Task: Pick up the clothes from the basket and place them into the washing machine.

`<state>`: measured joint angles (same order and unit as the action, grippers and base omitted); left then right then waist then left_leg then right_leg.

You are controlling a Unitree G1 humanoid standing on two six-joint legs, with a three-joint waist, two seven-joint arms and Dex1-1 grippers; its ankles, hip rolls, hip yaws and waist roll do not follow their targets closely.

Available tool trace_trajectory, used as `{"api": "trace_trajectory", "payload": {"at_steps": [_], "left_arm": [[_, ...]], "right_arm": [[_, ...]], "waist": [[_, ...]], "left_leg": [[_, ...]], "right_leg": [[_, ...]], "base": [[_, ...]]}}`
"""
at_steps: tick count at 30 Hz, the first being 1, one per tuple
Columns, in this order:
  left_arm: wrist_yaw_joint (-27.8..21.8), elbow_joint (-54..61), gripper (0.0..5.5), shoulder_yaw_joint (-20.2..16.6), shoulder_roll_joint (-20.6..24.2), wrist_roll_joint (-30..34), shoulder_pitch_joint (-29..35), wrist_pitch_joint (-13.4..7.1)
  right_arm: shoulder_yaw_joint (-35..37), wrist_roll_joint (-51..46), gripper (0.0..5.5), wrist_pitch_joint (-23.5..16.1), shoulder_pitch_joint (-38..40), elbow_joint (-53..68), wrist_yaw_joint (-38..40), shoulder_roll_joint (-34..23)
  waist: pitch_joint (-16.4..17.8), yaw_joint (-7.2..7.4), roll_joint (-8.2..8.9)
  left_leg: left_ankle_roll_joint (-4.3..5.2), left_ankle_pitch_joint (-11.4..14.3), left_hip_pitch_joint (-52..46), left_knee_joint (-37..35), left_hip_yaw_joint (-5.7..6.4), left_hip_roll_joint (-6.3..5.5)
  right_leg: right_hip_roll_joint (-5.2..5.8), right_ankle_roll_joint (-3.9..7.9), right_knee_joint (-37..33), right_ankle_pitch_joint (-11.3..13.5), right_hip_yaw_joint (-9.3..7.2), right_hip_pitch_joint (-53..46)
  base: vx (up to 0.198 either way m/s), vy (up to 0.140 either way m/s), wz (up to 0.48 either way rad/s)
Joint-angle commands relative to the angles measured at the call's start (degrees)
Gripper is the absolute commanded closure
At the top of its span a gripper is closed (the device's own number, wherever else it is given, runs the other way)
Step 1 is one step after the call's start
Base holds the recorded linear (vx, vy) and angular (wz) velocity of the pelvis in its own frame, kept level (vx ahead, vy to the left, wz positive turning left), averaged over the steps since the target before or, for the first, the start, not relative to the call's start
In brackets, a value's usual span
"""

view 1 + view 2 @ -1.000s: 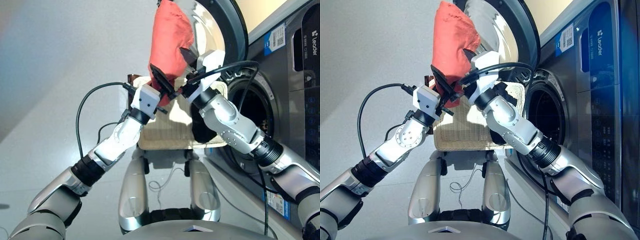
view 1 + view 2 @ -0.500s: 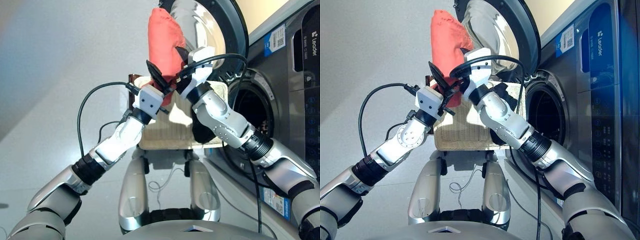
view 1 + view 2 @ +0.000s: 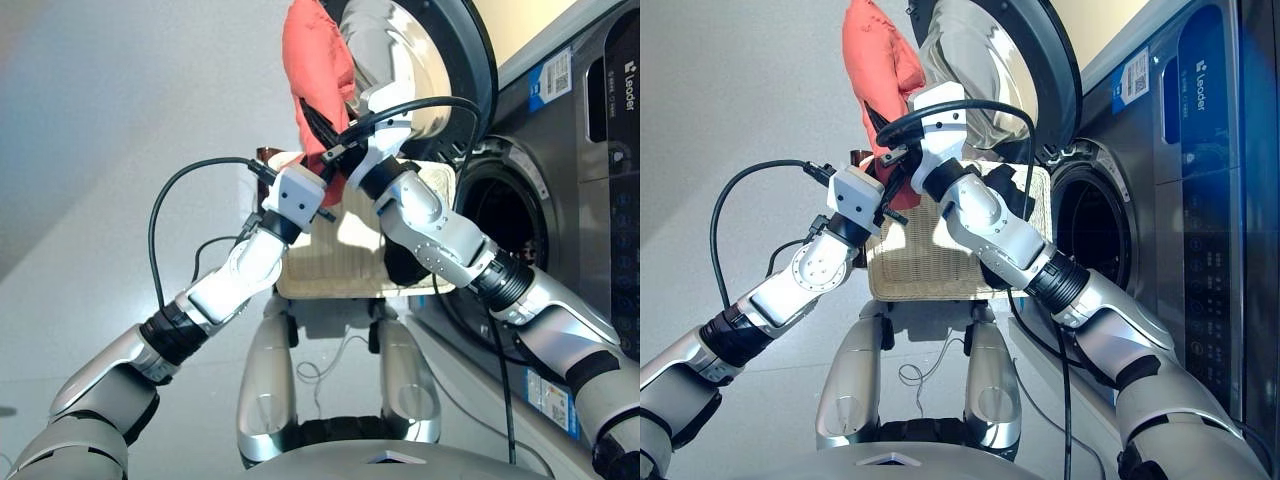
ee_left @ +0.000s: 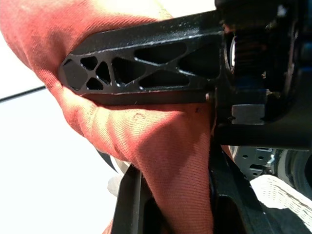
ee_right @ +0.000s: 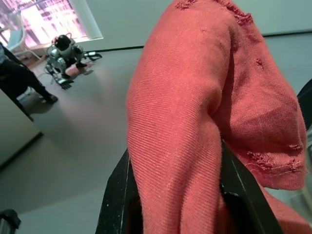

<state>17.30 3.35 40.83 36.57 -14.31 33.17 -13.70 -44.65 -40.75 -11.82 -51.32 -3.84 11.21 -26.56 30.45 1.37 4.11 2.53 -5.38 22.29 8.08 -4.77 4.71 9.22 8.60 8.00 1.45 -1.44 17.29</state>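
The right gripper [image 5: 175, 204] has its two black fingers [image 5: 117, 195] pressed on either side of the red cloth [image 3: 312, 60], which bulges up and out between them; the left gripper [image 4: 170, 195] also has its fingers [image 4: 127, 200] closed on the same red cloth, lower down, with one finger of the right gripper lying across the cloth just in front of it; the two grippers meet almost touching, the arms converging in front of the robot, and the cloth stands up above them in a tall upright lump; just behind and beside it is the open round door [image 3: 440, 50] of the washing machine [image 3: 590, 200], whose dark drum opening [image 3: 505, 225] lies to the robot's right of the grippers; below the grippers the cream wicker basket [image 3: 330, 270] rests on a brown wooden support close to the machine, with a black cloth [image 3: 400, 265] at its right end, partly hidden by the right arm
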Motion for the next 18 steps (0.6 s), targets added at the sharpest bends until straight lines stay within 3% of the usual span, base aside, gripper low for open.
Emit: {"api": "trace_trajectory", "payload": {"at_steps": [1, 3, 4, 7, 9, 11, 18], "left_arm": [[0.6, 8.5, 5.50, 1.4, -1.4, 5.5, 4.4, -5.9], [0.7, 8.1, 5.50, 1.1, -2.0, 4.9, 3.6, -6.3], [0.7, 7.9, 5.13, 0.9, -2.1, 4.7, 3.3, -6.4], [0.5, 7.8, 3.26, 0.4, -1.7, 4.0, 2.4, -7.2], [-0.6, 7.7, 0.00, 0.5, -1.8, 2.2, 2.0, -7.9], [-3.0, 7.8, 0.00, 1.3, -2.2, -1.2, 1.8, -9.0], [-6.4, 6.2, 0.00, 2.2, -3.2, -7.2, 2.7, -10.0]], "right_arm": [[6.2, 4.9, 5.50, -2.3, -0.1, 3.8, 2.7, -1.7], [8.3, 9.4, 5.50, -3.4, 2.3, 3.6, 4.1, -1.5], [9.0, 11.3, 5.50, -3.5, 3.3, 3.0, 4.6, -1.3], [11.9, 22.6, 5.50, -2.8, 6.6, 0.7, 8.2, -2.4], [13.5, 25.8, 5.50, -3.2, 8.8, -1.1, 9.5, -2.4], [16.1, 28.2, 5.50, -3.6, 11.6, -6.7, 11.4, -2.2], [21.8, 28.3, 5.50, -4.9, 13.9, -21.4, 16.3, -1.6]], "waist": [[-1.5, -1.01, 0.63], [-1.6, -0.99, 0.35], [-1.6, -1.00, 0.19], [-1.7, -0.74, -0.19], [-1.7, -0.66, -0.47], [-1.8, -0.59, -0.90], [-2.3, -0.86, -1.90]], "left_leg": [[2.55, 3.6, -1.1, 4.8, -1.33, -0.82], [2.47, 3.6, -1.1, 4.8, -1.27, -0.81], [2.43, 3.6, -1.1, 4.8, -1.24, -0.86], [2.35, 3.7, -1.2, 4.8, -1.05, -0.81], [2.28, 3.7, -1.1, 4.9, -0.92, -0.87], [2.20, 3.8, -0.9, 5.0, -0.60, -1.03], [2.18, 3.9, -1.4, 4.7, -0.20, -1.31]], "right_leg": [[1.08, 1.31, 0.9, 4.6, 3.85, 4.4], [1.13, 1.32, 1.0, 4.4, 3.77, 4.4], [1.13, 1.34, 1.0, 4.4, 3.75, 4.4], [1.06, 1.40, 1.1, 4.3, 3.73, 4.4], [1.13, 1.44, 1.3, 4.2, 3.71, 4.4], [1.22, 1.51, 1.6, 4.0, 3.54, 4.5], [1.50, 1.62, 1.7, 3.8, 3.33, 4.0]], "base": [[0.000, 0.000, 0.000], [0.000, 0.000, 0.000], [0.000, 0.000, 0.000], [0.000, 0.000, 0.000], [0.000, 0.000, 0.000], [0.000, 0.000, 0.000], [0.000, 0.000, 0.000]]}}
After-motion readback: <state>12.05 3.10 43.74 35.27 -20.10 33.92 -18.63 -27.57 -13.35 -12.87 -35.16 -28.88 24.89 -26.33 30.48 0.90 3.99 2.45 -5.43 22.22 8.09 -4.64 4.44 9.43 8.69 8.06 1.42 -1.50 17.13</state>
